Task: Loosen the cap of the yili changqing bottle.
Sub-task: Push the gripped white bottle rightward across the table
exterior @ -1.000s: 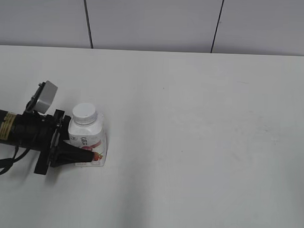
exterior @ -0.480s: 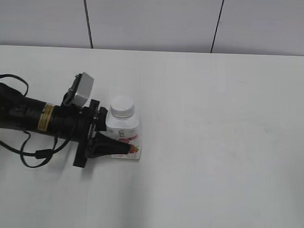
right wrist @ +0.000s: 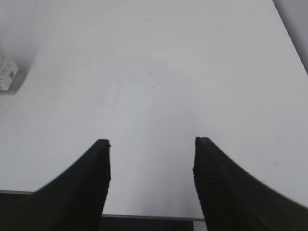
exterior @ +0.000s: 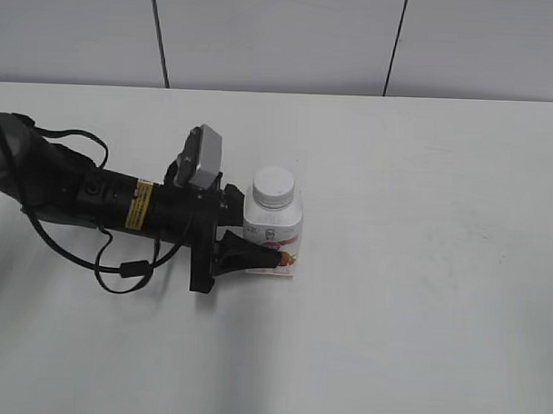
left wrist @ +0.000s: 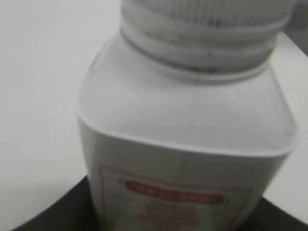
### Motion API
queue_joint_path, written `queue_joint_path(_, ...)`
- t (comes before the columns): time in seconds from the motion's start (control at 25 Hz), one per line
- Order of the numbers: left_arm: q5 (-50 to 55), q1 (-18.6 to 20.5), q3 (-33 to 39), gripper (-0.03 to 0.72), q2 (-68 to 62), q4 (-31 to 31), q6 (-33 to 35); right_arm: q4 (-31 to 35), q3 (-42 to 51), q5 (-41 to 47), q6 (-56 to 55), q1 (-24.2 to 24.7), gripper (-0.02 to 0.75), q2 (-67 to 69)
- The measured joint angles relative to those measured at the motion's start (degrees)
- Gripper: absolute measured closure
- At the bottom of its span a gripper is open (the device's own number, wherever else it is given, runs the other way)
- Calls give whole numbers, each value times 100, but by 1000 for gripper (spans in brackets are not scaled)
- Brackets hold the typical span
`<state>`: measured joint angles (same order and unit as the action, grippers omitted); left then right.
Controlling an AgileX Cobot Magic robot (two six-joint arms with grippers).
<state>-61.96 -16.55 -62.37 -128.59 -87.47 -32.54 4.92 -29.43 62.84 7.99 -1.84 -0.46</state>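
The yili changqing bottle is held upright just above the white table, white with a pink-red strawberry label. Its ribbed white cap is on the neck. My left gripper reaches in from the left and is shut on the bottle's lower body, one black finger in front of the label. The left wrist view is filled by the bottle, with the cap at the top edge and the jaws dark at both lower corners. My right gripper is open and empty over bare table, out of the exterior view.
The white table runs to a grey panelled wall at the back. The left arm's cables trail on the table to the left. A white corner, probably the bottle, shows at the left edge of the right wrist view.
My left gripper has carried the bottle steadily to the right, from the table's left side to near its middle. The bottle stays upright and gripped.
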Motion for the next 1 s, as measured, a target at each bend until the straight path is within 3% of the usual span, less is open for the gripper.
queue_joint_path(1.0, -165, -1, -57, 309, -475, 289, 0, 0, 0, 0, 0, 0, 290, 0)
